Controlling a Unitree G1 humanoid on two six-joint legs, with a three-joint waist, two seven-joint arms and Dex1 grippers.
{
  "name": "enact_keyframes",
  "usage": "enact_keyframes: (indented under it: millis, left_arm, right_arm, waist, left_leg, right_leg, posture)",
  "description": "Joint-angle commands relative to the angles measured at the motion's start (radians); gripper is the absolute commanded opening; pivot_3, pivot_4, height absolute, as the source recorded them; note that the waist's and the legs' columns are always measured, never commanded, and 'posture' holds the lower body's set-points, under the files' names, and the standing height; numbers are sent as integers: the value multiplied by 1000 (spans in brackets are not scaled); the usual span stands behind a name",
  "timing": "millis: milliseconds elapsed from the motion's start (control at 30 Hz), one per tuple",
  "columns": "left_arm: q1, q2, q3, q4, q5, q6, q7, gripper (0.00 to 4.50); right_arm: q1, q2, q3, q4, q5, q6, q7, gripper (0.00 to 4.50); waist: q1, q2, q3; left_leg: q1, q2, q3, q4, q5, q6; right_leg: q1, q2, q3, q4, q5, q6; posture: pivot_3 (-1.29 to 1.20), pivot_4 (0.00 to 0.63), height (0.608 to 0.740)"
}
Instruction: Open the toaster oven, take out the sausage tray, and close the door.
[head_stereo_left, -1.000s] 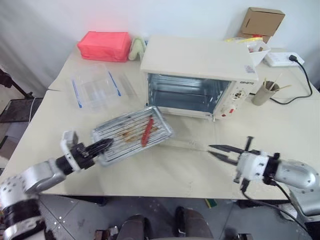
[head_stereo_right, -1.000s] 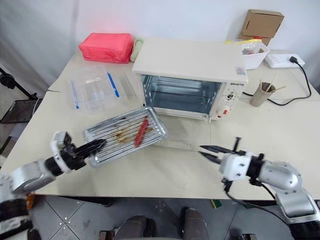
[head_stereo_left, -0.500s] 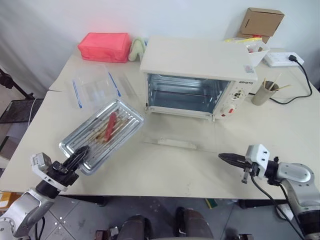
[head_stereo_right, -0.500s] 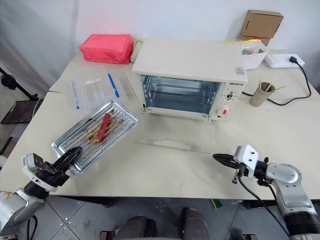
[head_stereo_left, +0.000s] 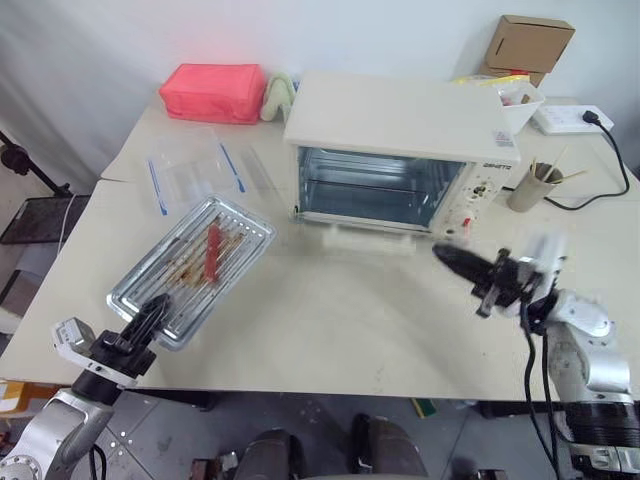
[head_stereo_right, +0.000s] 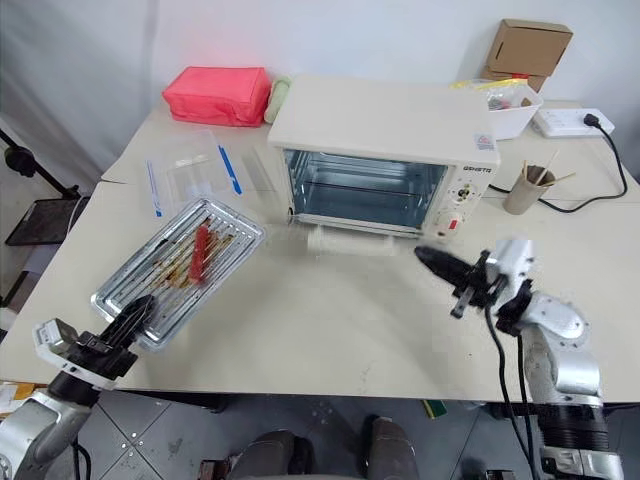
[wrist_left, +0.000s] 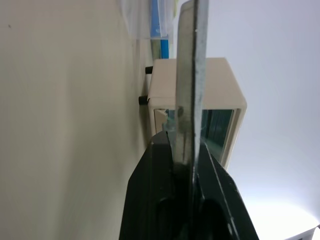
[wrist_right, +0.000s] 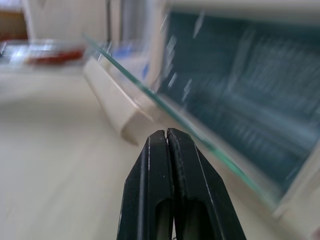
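The cream-white toaster oven (head_stereo_left: 400, 120) stands at the back middle of the table with its cavity showing. Its glass door (wrist_right: 150, 97) hangs part-way up, the white bar handle (head_stereo_right: 350, 241) lifted off the table. My right gripper (head_stereo_left: 442, 254) is shut with nothing in it, its tips just under the door's right end. At the table's near left, my left gripper (head_stereo_left: 155, 308) is shut on the near edge of the silver sausage tray (head_stereo_left: 165, 280). A red sausage (head_stereo_left: 212, 243) lies in the tray. In the left wrist view the fingers (wrist_left: 165, 165) clamp the tray's rim.
A clear plastic container (head_stereo_left: 195, 170) with blue clips lies behind the tray. A pink box (head_stereo_left: 210, 92) sits at the back left. A cup of sticks (head_stereo_left: 528, 185), a white bin (head_stereo_left: 518, 100), a power strip (head_stereo_left: 570, 118) and a cardboard box (head_stereo_left: 535, 42) stand right of the oven.
My right gripper rose and went toward the oven, and the door came up off the table with it. The left gripper drew the tray to the near left.
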Motion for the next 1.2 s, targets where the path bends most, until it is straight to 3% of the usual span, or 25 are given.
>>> enact_keyframes:
  millis: [33, 133, 233, 500, 633, 900, 1167, 1200]
  left_arm:
    - [1, 28, 3, -8, -32, 28, -35, 0]
    - [-14, 60, -43, 19, -32, 62, -48, 0]
    - [-37, 104, -110, 52, -32, 100, -62, 0]
    - [-171, 280, -432, 146, -32, 186, -73, 0]
    - [-335, 275, -588, 221, 58, 204, -108, 0]
    - [-666, 178, -819, 409, 475, 247, -332, 0]
    - [-852, 90, -894, 591, 783, 242, -500, 0]
    - [-863, 85, -896, 598, 812, 243, -519, 310]
  right_arm:
    - [-32, -20, -66, -92, 77, 87, -71, 70]
    - [-26, -61, -95, -144, 151, 169, -29, 70]
    - [38, -112, -111, -194, 166, 206, 34, 619]
    - [356, -166, -165, -297, 83, 111, 203, 3153]
    - [476, -140, -211, -336, 62, 94, 177, 4478]
    - [629, -85, -264, -457, 52, 82, 93, 4478]
    - [701, -59, -285, -536, 56, 91, 27, 4478]
    - [709, -56, -286, -542, 54, 90, 19, 4496]
  waist:
    - [1, 0, 0]
    - [4, 0, 0]
    - [10, 1, 0]
    - [25, 3, 1]
    - [31, 4, 0]
    - [46, 7, -1]
    - [79, 11, -4]
    - [80, 12, -4]
  left_leg:
    - [0, 0, 0, 0, 0, 0]
    - [-1, 0, 0, 0, 0, 1]
    - [-2, 0, 0, 0, -1, 2]
    - [-1, -2, 1, 0, -3, 5]
    - [-1, -3, 1, 0, -3, 5]
    - [-1, -6, 3, 0, -2, 6]
    - [0, -8, 3, 1, -2, 7]
    - [1, -9, 2, 1, -2, 7]
  right_leg:
    - [0, 0, 0, 0, 0, 0]
    - [-1, 0, 0, 0, 0, 0]
    - [-1, 0, 0, -1, 0, 0]
    - [0, -1, 2, -3, 1, 2]
    - [1, -2, 2, -4, 2, 3]
    - [3, 6, 1, -3, 4, 7]
    - [5, 1, 3, -7, 6, 10]
    - [5, -2, 3, -7, 6, 11]
  posture:
    - [0, 150, 740]
    - [0, 150, 740]
    - [0, 150, 740]
    - [0, 150, 740]
    - [0, 150, 740]
    - [0, 150, 740]
    - [0, 150, 740]
    - [0, 150, 740]
